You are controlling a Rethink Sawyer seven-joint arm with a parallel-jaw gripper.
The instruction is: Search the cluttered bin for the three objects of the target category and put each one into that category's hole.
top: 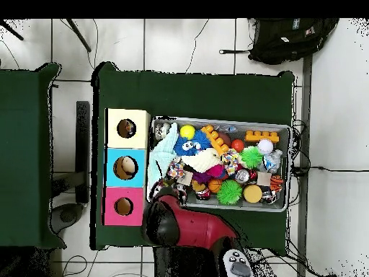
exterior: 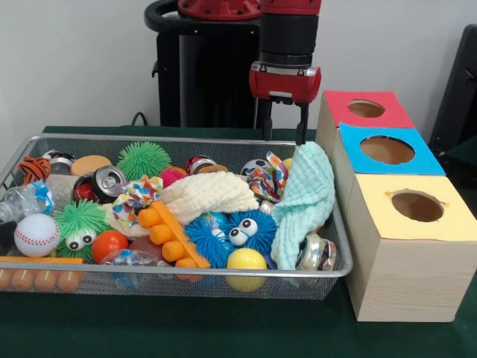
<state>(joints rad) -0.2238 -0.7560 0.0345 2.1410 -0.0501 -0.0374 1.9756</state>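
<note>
I see even, bright, soft indoor light, faint shadows under the wire bin (exterior: 186, 277), and slight overall blur.

My gripper (exterior: 283, 123) hangs with its fingers spread above the far right corner of the wire bin (exterior: 22, 153), in clear air. Directly under it the mint cloth (exterior: 307, 198) rises above the bin's rim and drapes toward the front, blocking a straight drop there. Left of the cloth the bin is packed: the cream cloth (exterior: 209, 192), blue fuzzy ball (exterior: 235, 233) and orange block (exterior: 170, 233) leave no bare floor. Right of the bin, the tops of the red box (exterior: 365, 110), blue box (exterior: 387, 151) and yellow box (exterior: 417, 206) stand unobstructed.
</note>
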